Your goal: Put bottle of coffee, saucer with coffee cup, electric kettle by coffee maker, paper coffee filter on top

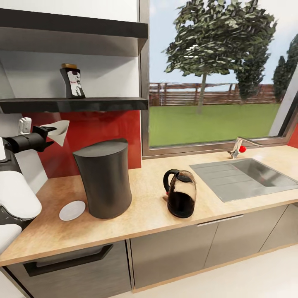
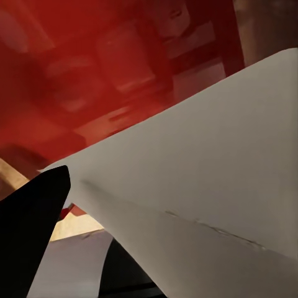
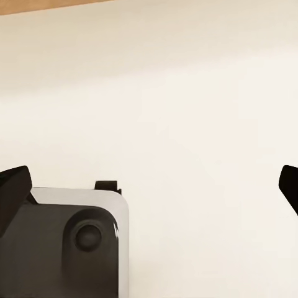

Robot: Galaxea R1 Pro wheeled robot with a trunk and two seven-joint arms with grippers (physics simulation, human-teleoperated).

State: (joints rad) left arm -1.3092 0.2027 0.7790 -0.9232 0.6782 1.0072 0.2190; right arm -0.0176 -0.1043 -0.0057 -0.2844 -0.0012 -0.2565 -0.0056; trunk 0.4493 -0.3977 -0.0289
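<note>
Overhead, the left gripper [image 1: 49, 133] holds a white paper filter [image 1: 61, 130] in the air, to the left of and above the coffee maker [image 1: 104, 182], in front of the red backsplash [image 1: 103, 128]. The dark coffee maker stands on the counter [image 1: 145, 207], with the white saucer [image 1: 72, 210] lying just beside its left foot. The kettle [image 1: 181, 193] stands on the counter to the maker's right, apart from it and short of the sink [image 1: 248, 176]. The coffee bottle [image 1: 72, 81] stands upright on the shelf [image 1: 74, 103] above.

From the left wrist, the filter [image 2: 205, 186] spreads wide across the frame with one dark finger [image 2: 34, 230] against its edge; the fingers are closed on the paper. Red backsplash lies behind it.

From the right wrist, two dark fingertips [image 3: 13, 189] sit at opposite edges of the frame, spread wide with nothing between them, over a pale floor [image 3: 186, 93]. Part of the robot's base [image 3: 68, 242] shows below.
</note>
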